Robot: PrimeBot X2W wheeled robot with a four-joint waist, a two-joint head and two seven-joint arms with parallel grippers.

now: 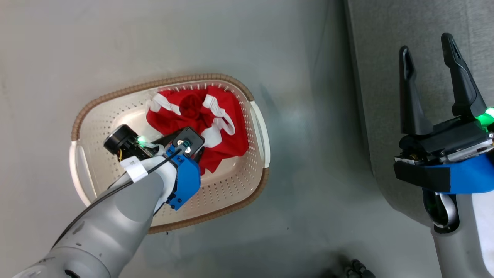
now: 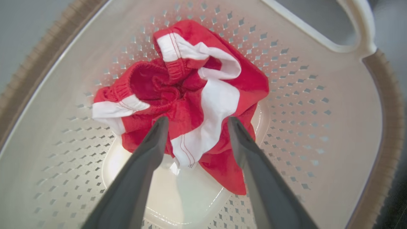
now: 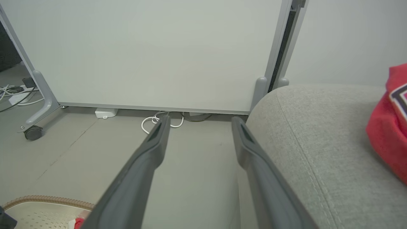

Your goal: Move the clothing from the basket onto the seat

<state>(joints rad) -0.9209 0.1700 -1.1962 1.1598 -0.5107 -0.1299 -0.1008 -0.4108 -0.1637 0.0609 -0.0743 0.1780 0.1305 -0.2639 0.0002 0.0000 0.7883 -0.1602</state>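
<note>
Clothing [image 1: 235, 116] of bright red with white stripes lies crumpled in the basket [image 1: 96, 162], toward the end nearer the seat [image 1: 386, 58]. A second red garment [image 3: 388, 127], with dark-and-white lettering, lies on the seat's grey cushion. The basket stands on the grey floor [image 1: 308, 154], near the seat but apart from it. The left gripper [image 2: 197, 122] reaches down inside the basket, fingers spread wide, tips over the crumpled cloth on either side of a white stripe. It has hold of nothing, and I can't tell whether the tips touch the fabric. The right gripper [image 1: 425, 44] hangs over the seat's edge, fingers wide apart, empty. Beyond it stands a pale wheeled panel [image 3: 159, 47] with white cable [image 3: 152, 121] at its foot.
</note>
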